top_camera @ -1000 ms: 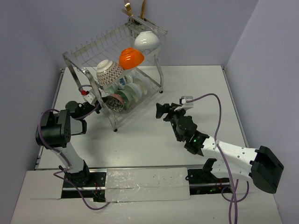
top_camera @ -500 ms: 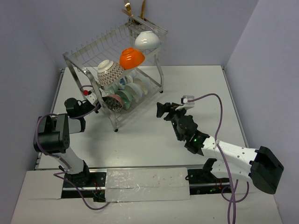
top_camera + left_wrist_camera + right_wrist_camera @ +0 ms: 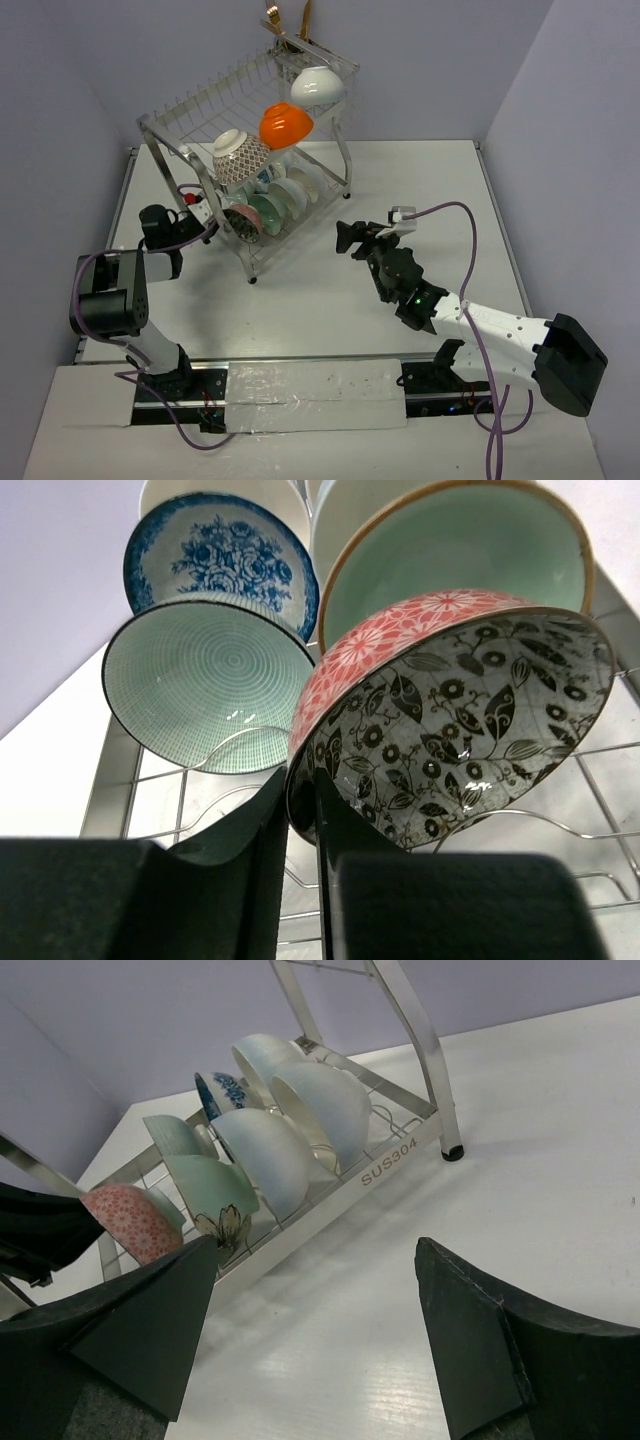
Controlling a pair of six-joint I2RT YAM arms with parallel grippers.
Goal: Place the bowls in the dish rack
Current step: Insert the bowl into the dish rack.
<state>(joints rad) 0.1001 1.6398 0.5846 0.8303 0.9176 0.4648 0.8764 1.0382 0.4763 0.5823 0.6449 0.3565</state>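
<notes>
Moved: left arm point(image 3: 105, 300) has drawn its elbow back toward the near edge, with the wrist kept at the lower tier; the dish rack point(image 3: 385, 1165) sits a touch further right.
Left jaws: nearly together, straddling the rim of the red-flowered bowl point(image 3: 450, 720); I cannot tell whether they pinch it or have just let go.
Right jaws: spread wide, empty, over the desk point(image 3: 420, 190) right of the rack.
Bowls: every one in view is racked. The white bowl point(image 3: 318, 86), orange bowl point(image 3: 285, 124) and brown-patterned bowl point(image 3: 240, 155) are on the upper tier; the rest stand on edge below, red-flowered bowl at the near end.
Risk: a finger dragging the rim on the way out could tip that end bowl off the tier; a sideways pull could shove the rack.
Edges and room: neighbouring bowls crowd close behind; there is open desk behind the left wrist, and the side wall is near.
</notes>
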